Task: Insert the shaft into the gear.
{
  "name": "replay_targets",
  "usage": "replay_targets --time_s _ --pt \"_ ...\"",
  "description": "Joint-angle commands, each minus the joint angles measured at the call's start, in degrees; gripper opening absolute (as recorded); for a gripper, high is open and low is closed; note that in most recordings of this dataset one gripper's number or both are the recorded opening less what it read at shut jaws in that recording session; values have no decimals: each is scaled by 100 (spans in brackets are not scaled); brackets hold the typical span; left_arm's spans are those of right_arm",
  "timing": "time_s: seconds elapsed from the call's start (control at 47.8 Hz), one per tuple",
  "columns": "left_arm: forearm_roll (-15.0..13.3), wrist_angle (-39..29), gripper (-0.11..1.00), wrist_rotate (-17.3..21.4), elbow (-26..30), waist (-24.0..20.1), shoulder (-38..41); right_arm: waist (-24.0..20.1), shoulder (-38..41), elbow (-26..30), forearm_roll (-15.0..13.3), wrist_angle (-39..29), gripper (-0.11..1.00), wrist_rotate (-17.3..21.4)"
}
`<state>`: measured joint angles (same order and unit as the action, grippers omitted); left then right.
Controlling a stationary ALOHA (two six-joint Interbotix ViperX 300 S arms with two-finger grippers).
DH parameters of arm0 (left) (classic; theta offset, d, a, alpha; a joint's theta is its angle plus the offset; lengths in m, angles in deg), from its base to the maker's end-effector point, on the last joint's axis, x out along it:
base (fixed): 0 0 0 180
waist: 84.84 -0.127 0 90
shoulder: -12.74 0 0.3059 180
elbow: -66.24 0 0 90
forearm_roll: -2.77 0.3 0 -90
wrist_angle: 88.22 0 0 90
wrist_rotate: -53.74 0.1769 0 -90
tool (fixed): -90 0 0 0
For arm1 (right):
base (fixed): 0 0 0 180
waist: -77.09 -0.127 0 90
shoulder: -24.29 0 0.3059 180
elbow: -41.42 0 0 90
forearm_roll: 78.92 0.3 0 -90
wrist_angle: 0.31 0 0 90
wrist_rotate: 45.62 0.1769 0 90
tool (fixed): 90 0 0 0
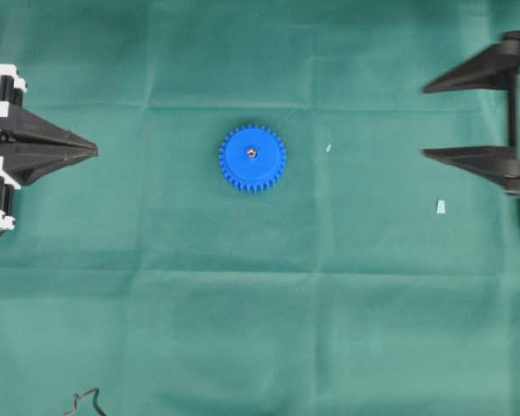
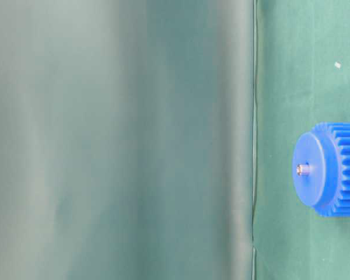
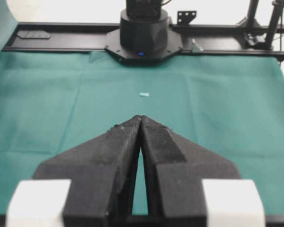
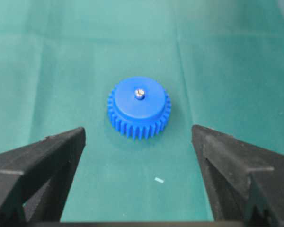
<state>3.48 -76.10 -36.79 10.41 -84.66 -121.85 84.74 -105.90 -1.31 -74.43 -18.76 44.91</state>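
The blue gear (image 1: 252,159) lies flat on the green cloth at the table's middle, also seen in the right wrist view as the gear (image 4: 139,107) and from table level as the gear (image 2: 329,169). The silvery shaft (image 1: 252,153) stands in its centre hole, its tip poking up as a shiny dot (image 4: 139,93) (image 2: 302,170). My left gripper (image 1: 94,150) rests shut at the left edge, its tips pressed together (image 3: 141,118). My right gripper (image 1: 426,120) hangs open at the right edge, well back from the gear, nothing between its fingers (image 4: 138,135).
A pale scrap (image 1: 440,206) lies near the right gripper and a smaller fleck (image 1: 328,147) right of the gear. The other arm's black base (image 3: 143,33) stands at the cloth's far edge. A dark wire loop (image 1: 87,400) pokes in at the front.
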Motion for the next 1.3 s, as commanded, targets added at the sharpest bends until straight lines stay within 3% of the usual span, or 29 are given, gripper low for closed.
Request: replay_targets --time_s 0.0,0.251,1.277 --pt "18 26 0 -9 167 9 18 -9 -422 9 9 -255 95 9" --pt "18 26 0 -9 167 9 18 0 -1099 -229 -9 -650 95 0" --pt "18 9 0 -9 167 9 9 18 -1072 -334 -35 -650 95 -9"
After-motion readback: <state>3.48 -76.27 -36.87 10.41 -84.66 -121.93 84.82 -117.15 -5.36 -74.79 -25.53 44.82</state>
